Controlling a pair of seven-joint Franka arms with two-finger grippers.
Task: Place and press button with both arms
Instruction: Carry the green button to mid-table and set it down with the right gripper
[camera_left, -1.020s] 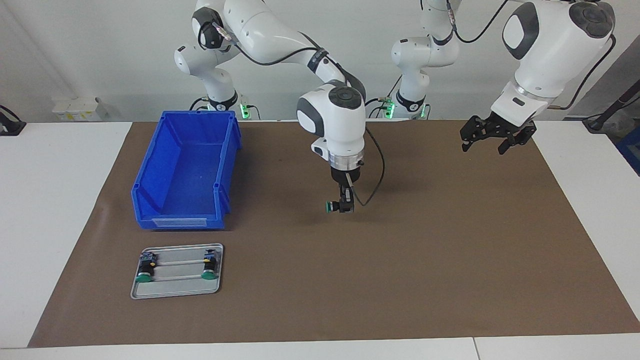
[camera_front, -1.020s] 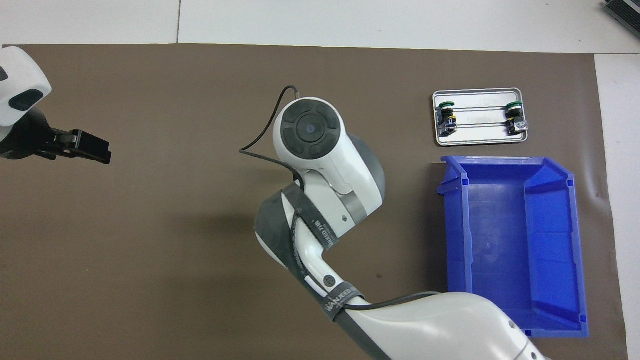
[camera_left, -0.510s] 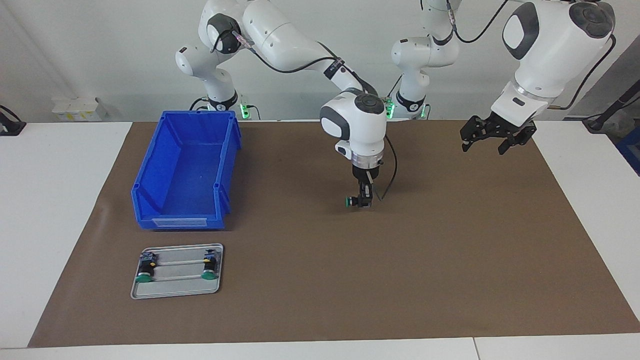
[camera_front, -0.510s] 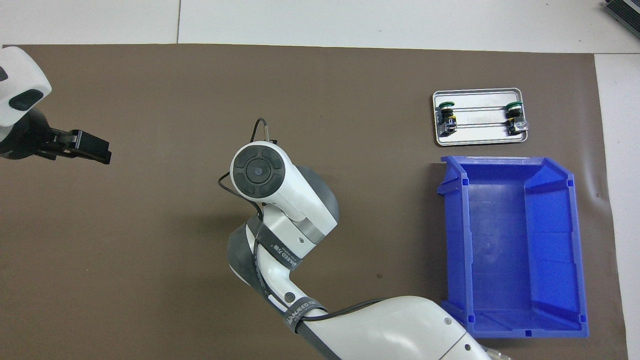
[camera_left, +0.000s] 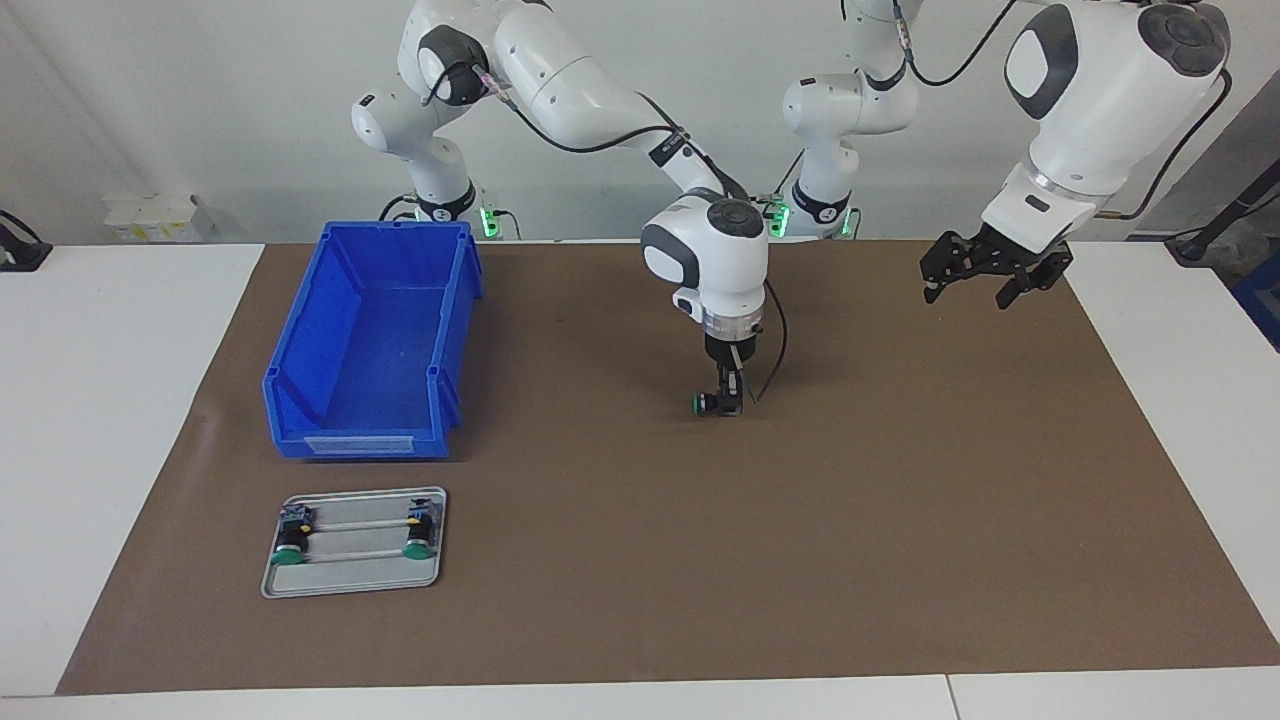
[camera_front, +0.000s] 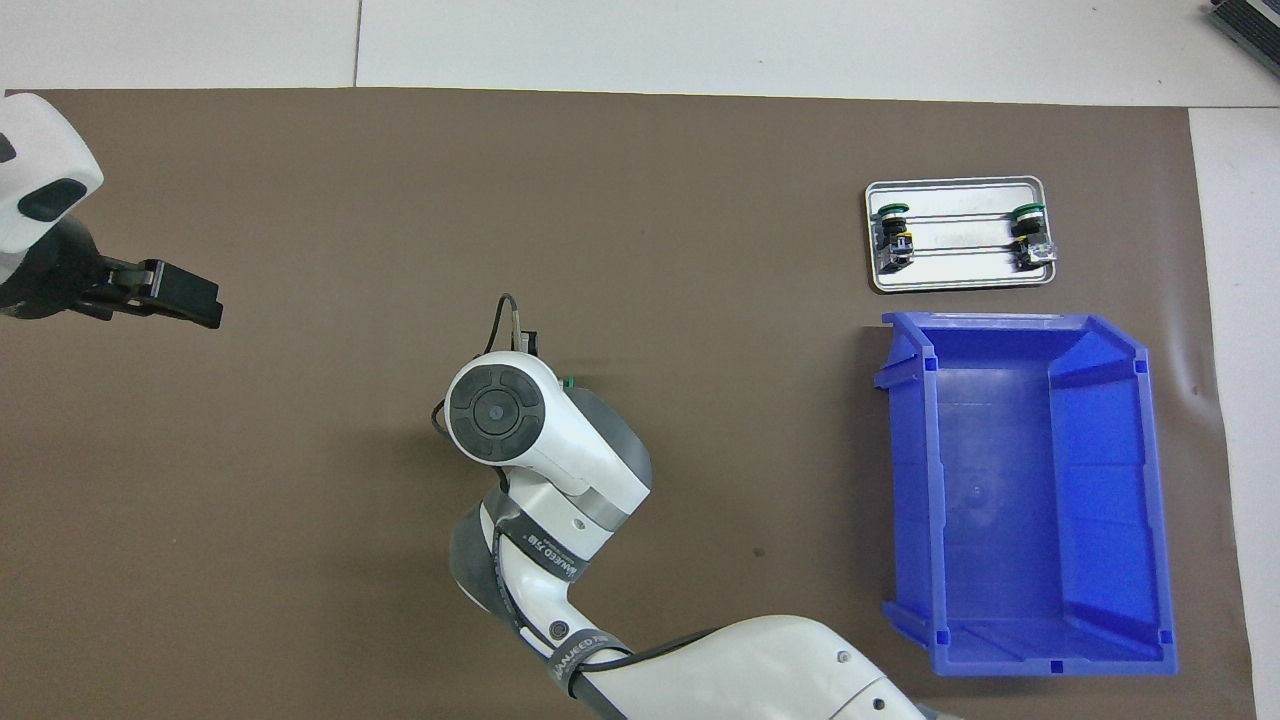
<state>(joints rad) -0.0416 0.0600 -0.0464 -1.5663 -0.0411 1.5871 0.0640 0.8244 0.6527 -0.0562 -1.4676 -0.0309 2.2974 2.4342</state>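
Right jaws pinch button (camera_left: 707, 403), overhead hidden

Overhead: right arm's wrist is covering right claw (camera_left: 728, 402) and most of button (camera_left: 702, 404); frame edge is cutting off left arm.

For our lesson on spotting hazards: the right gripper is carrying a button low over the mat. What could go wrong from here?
1. The button is held with its green cap sideways in the shut right gripper; released so, it may roll or lie on its side.
2. The open left gripper waits near the mat's edge, so its press could miss a shifted button.
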